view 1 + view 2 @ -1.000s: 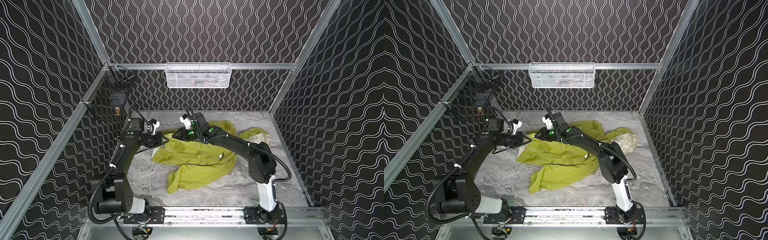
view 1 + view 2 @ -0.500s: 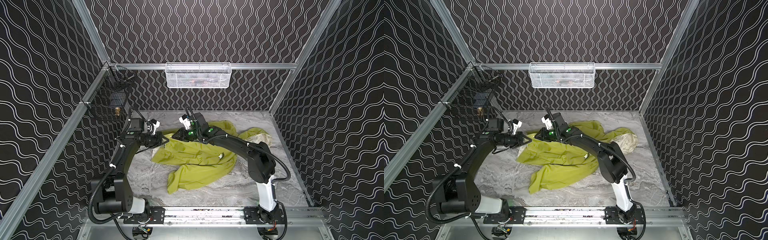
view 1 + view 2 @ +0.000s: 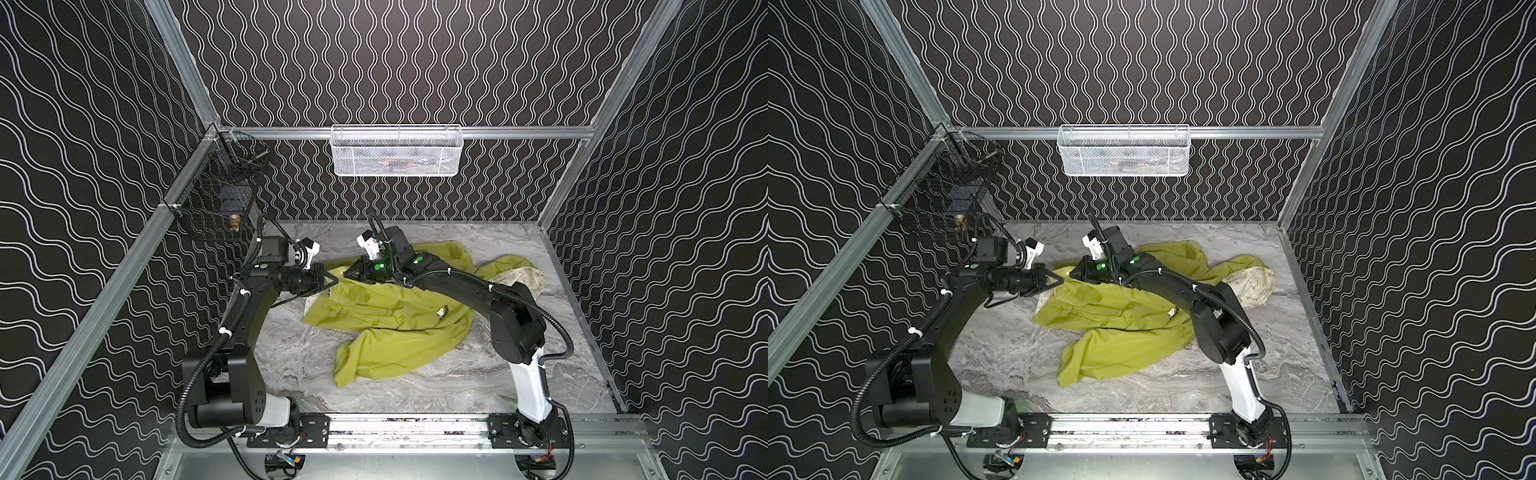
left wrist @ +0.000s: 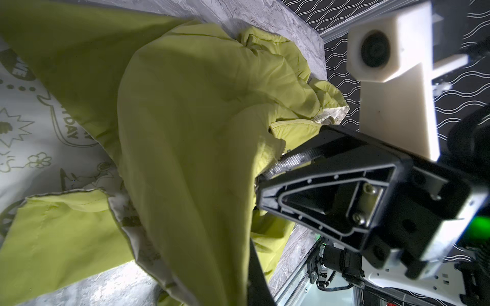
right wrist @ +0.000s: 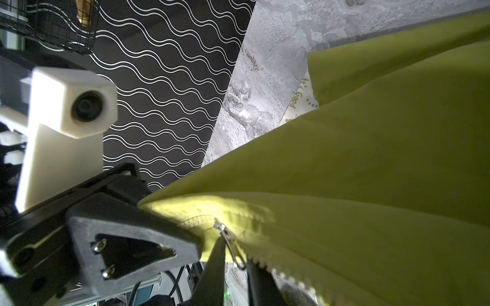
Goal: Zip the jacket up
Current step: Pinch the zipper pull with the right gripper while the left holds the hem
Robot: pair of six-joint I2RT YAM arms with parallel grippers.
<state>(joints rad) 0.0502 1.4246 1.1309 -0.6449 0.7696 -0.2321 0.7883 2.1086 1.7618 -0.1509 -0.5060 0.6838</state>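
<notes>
My left claw [image 3: 331, 281] is clenched on the hem corner of the thin lime-green hooded jacket [image 3: 395, 328], lifting it off the grey marbled surface [image 3: 291, 361]. The small metal zipper pull [image 5: 230, 245] sits between my right claw's [image 3: 348, 275] fingers [image 5: 214, 267]; I cannot tell whether they pinch it. I judge the toothed track runs away from the left claw, toward the hood. The cloth lies rumpled, with its cream printed lining [image 4: 31, 111] showing.

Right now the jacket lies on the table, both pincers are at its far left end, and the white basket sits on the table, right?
No: the white basket hangs from the back-wall rail, above the table, as both top views show. The jacket does lie on the table, left pincer and right pincer at its far left end.
</notes>
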